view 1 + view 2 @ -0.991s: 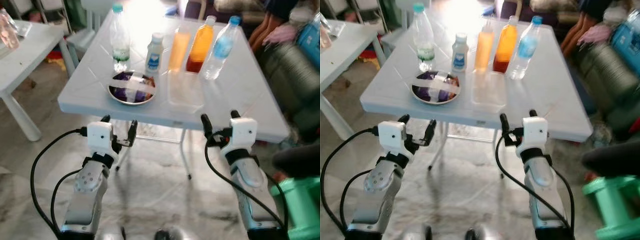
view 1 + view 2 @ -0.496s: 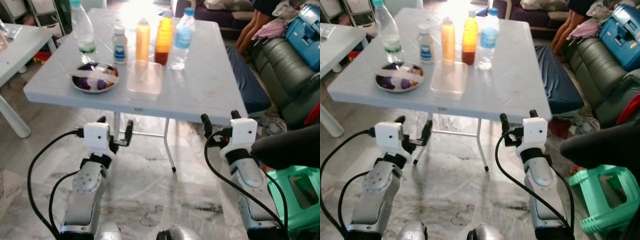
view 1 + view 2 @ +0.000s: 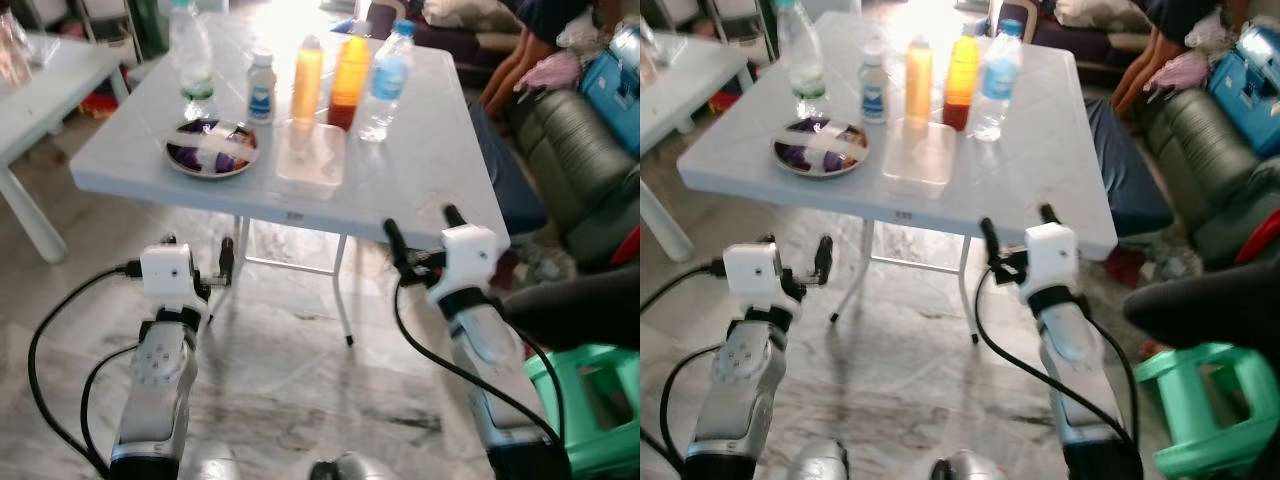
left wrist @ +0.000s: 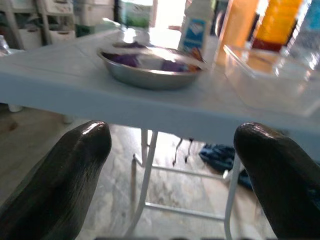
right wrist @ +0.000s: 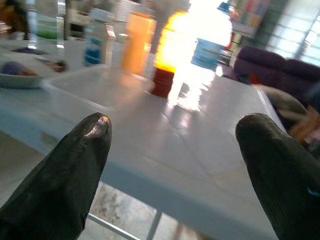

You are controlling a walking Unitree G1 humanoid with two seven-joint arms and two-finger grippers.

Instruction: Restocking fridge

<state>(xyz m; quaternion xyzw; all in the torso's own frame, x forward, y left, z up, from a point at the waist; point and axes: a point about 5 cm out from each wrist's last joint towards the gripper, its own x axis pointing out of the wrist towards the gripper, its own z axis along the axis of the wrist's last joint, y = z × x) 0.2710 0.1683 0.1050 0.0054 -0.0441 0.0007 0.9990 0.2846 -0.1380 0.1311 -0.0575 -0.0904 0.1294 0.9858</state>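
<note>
Bottles for restocking stand in a row toward the far side of the white bench [image 3: 420, 190], well ahead of both grippers. Nearest the camera, the left gripper [image 3: 195, 262] and right gripper [image 3: 422, 232] are raised in front of the bench edge, the left about level with the top, the right above it; both sets of fingers are spread open and hold nothing. On the near part of the bench sit a metal bowl [image 3: 211, 160] with dark contents and, beside it, a clear tray [image 3: 311, 166]. Behind them stand, from the robot's left, a clear bottle [image 3: 193, 62], a small white bottle [image 3: 261, 88], a pale orange bottle [image 3: 307, 79], a dark orange bottle [image 3: 350, 68] and a blue-capped bottle [image 3: 385, 82]. The three right-hand bottles stand close together; judged risk: fingers closing on one may tip its neighbour. A reach over the bowl or tray may drag them toward the edge. A raised gripper may strike the bench rim. A green stool [image 3: 590, 405] on the floor at the robot's right and a dark couch [image 3: 580, 150] beyond narrow the path. No fridge can be made out.
</note>
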